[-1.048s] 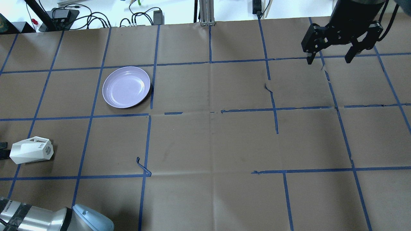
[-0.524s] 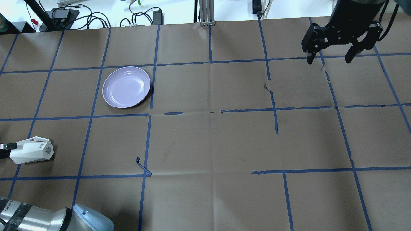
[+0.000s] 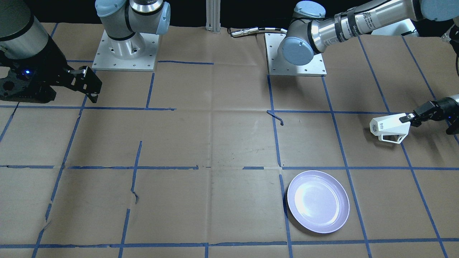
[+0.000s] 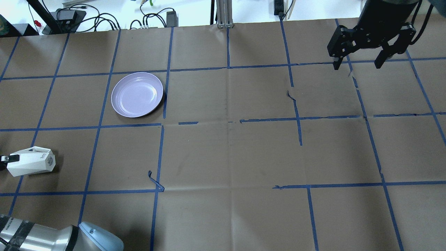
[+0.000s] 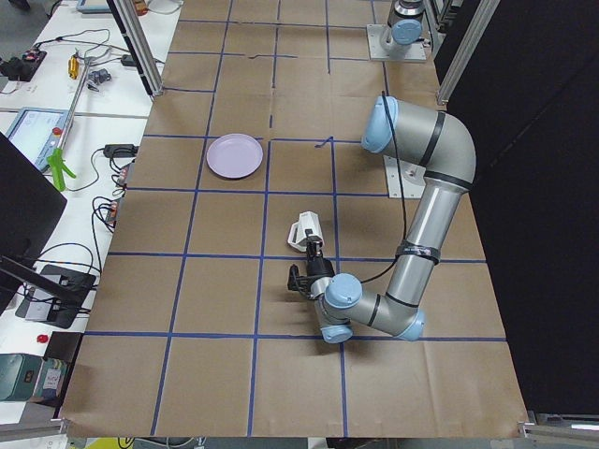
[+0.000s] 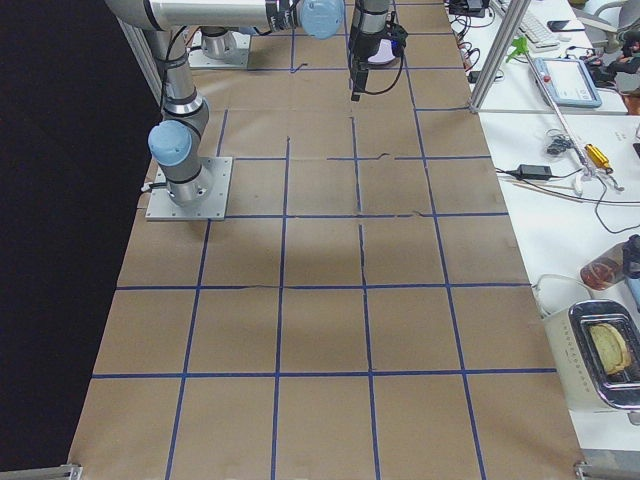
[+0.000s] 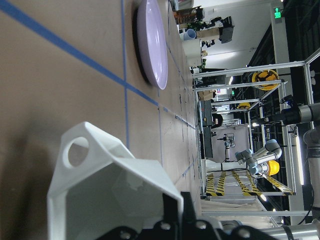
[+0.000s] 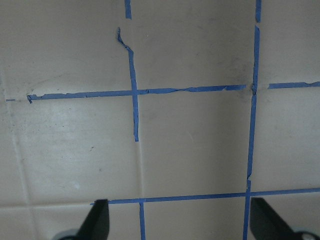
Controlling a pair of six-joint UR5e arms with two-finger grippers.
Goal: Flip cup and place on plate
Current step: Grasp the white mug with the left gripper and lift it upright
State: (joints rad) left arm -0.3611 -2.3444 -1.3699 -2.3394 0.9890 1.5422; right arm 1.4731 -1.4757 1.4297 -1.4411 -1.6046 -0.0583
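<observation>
The white faceted cup (image 4: 31, 162) lies on its side near the table's left edge, base with small marks toward the middle. It also shows in the front view (image 3: 389, 126) and the left wrist view (image 7: 110, 200), where its handle points toward the plate side. My left gripper (image 4: 7, 159) (image 3: 408, 117) is shut on the cup's rim, one finger (image 7: 172, 215) on its wall. The pale lavender plate (image 4: 137, 94) (image 3: 318, 201) (image 7: 152, 42) lies farther out, apart from the cup. My right gripper (image 4: 358, 64) (image 8: 181, 222) is open and empty at the far right.
Brown paper with a blue tape grid covers the table (image 4: 230, 157). A loose curl of tape (image 4: 155, 181) sticks up between cup and table centre. Cables and power bricks (image 4: 104, 19) lie beyond the far edge. My left arm's elbow (image 4: 94, 237) is at the near left corner.
My left gripper came in from the left edge and closed on the cup's rim. The cup has shifted slightly left. The right arm has not moved.
</observation>
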